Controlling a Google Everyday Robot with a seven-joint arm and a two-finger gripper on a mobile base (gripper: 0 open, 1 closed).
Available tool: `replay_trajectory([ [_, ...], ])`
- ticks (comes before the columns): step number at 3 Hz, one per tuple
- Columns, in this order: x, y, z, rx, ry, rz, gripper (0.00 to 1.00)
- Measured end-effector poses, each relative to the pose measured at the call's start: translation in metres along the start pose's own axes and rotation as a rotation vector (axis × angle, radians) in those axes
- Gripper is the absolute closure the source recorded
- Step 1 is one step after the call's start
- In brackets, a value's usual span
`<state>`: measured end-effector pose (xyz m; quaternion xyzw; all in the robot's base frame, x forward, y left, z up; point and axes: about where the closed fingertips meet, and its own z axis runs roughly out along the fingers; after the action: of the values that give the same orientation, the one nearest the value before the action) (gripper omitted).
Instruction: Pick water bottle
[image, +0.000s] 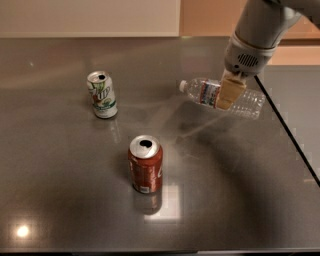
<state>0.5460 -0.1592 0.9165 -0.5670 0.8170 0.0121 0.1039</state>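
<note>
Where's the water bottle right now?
Upper right of the camera view, the water bottle lies sideways in the gripper, cap pointing left toward the green-and-white can, up and right of the red can.

You get dim light, glare spots low on the desk (60, 195), and soft shadow under the gripper (228, 95) clasping the bottle (201, 91) upper right.

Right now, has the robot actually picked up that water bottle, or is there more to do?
Done: the gripper is shut across the middle of the water bottle, held sideways. In hand: the lift; the bottle appears to hang just above the table, with its shadow below it. Left: probably only raising it clear. The red can and the white-and-green can stand upright, apart from it.
</note>
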Motion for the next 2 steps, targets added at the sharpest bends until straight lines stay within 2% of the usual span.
replay_trajectory([
  [1,-0.008,0.011,-0.029,0.005,-0.035,-0.048,1.00],
  [2,-0.023,0.016,-0.071,0.037,-0.117,-0.104,1.00],
])
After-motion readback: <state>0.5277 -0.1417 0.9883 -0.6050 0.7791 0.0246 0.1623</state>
